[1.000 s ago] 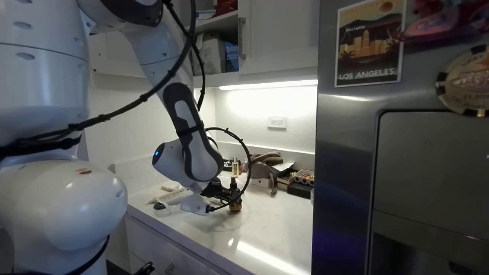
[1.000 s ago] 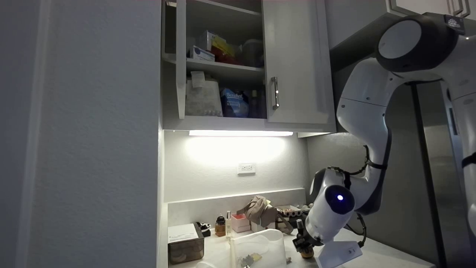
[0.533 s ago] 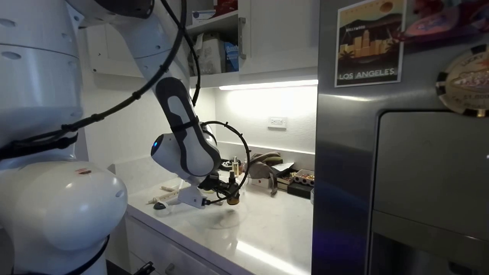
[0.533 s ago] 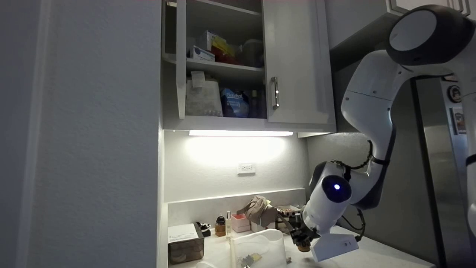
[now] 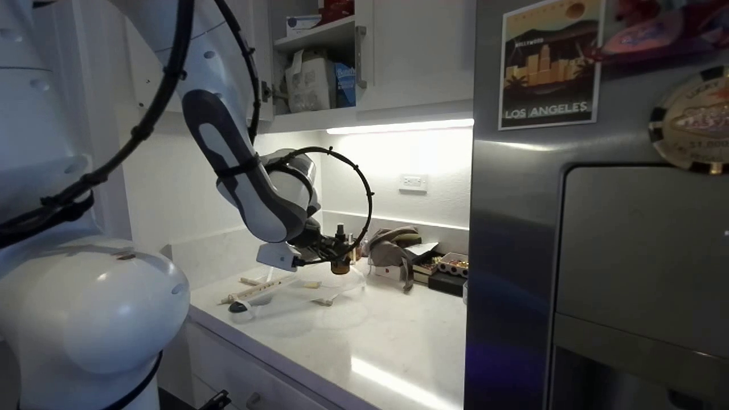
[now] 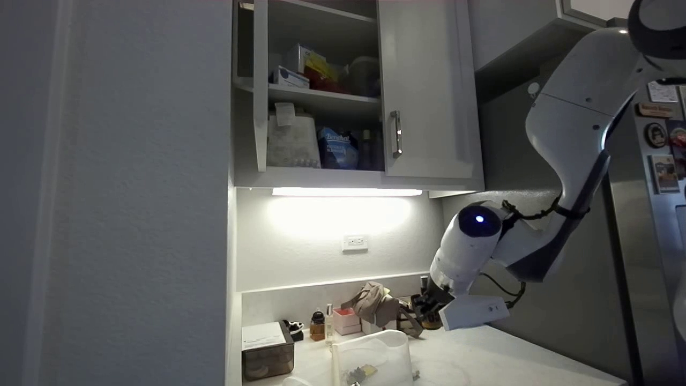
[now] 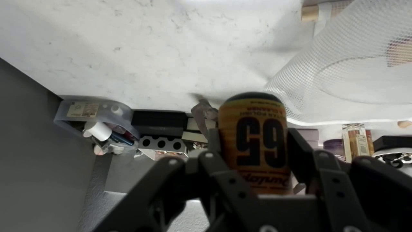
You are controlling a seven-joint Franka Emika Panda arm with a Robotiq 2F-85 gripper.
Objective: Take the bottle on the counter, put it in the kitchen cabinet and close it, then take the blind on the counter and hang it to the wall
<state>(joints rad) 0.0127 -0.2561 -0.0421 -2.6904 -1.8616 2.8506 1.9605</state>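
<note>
The white arm [image 6: 563, 128] has dark panels [image 6: 534, 267], black cables [image 5: 143, 131] (apparently zip-tied), a bluish light [image 6: 479, 219] and dark gripper [image 7: 256, 143].

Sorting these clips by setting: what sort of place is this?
Probably a home kitchen: a white counter runs beneath a partly open wall cabinet, and what looks like a steel fridge bears a Los Angeles picture.

Steel refrigerator [image 5: 512, 239] in an exterior view: Los Angeles print [image 5: 549, 62] on its face, round chip-style disc [image 5: 692, 122] near it. Light strip [image 6: 347, 192] lit. Smoky box [image 6: 268, 362], white on top; pink box [image 6: 347, 325], taupe fabric item [image 6: 368, 306] just beside it. Wrist view: translucent bin [image 7: 103, 114] just beside black box [image 7: 159, 123], dotted tray [image 7: 169, 144] close by.
</note>
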